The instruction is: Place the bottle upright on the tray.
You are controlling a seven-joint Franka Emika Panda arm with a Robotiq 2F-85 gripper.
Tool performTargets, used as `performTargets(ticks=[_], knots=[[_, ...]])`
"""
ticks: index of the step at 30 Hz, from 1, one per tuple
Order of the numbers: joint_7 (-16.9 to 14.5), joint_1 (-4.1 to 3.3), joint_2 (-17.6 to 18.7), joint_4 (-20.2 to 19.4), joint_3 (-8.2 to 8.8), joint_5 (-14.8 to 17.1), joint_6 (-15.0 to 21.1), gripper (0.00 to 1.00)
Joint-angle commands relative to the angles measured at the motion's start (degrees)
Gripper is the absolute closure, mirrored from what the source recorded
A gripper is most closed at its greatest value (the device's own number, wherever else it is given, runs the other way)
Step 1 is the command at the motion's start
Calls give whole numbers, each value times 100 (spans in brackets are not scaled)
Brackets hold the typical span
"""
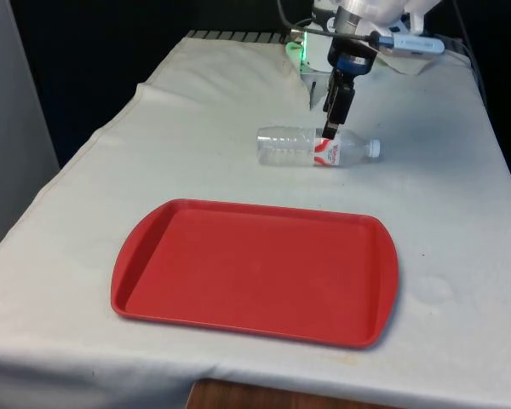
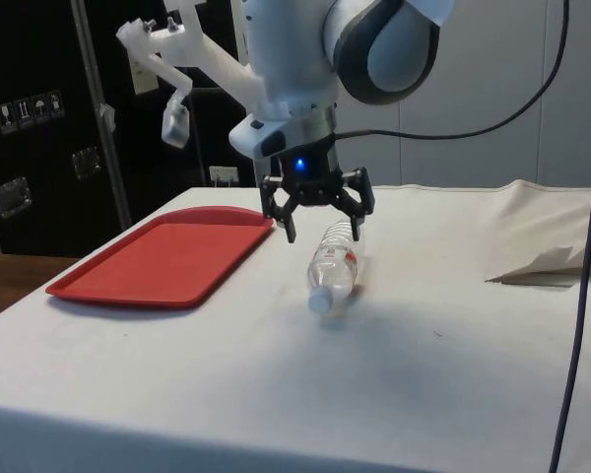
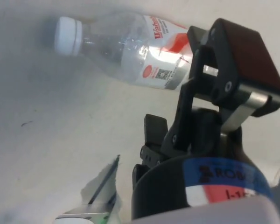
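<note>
**Bottle on its side, end effector spread above it**

Lying flat on the counter (image 1: 94,179): a clear plastic bottle (image 1: 311,147), white cap pointing toward the front view's right edge, red-and-white label around the middle. Set past the tray toward the counter's far end, well apart from the tray rim. Seen in the side view (image 2: 333,266) with the cap turned to the near edge, and in the wrist view (image 3: 126,51) with label print facing up.

Hanging just over the bottle's labelled middle: the black end effector (image 1: 334,128), fingers spread wide in the side view (image 2: 320,219), one finger to each side of the bottle, holding nothing.

Resting near the counter's front edge: a red tray (image 1: 255,271), long side along that edge, also at the side view's left (image 2: 163,258).
</note>
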State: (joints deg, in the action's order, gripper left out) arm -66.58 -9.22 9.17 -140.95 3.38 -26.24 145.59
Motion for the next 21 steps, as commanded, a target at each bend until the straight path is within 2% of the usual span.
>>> performTargets(ticks=[1,8,9,10,18,19,20,21], knots=[[166,-34,6,40,46,-189,-52,0],[579,-34,0,69,40,-584,-195,0],[418,0,0,23,0,-413,-138,0],[630,-34,0,74,40,-636,-218,0],[1043,-40,6,103,29,-1026,-395,0],[911,-6,0,63,-6,-888,-344,0],[1089,-40,6,109,23,-1071,-418,0],[1134,-40,6,109,23,-1117,-441,0]])
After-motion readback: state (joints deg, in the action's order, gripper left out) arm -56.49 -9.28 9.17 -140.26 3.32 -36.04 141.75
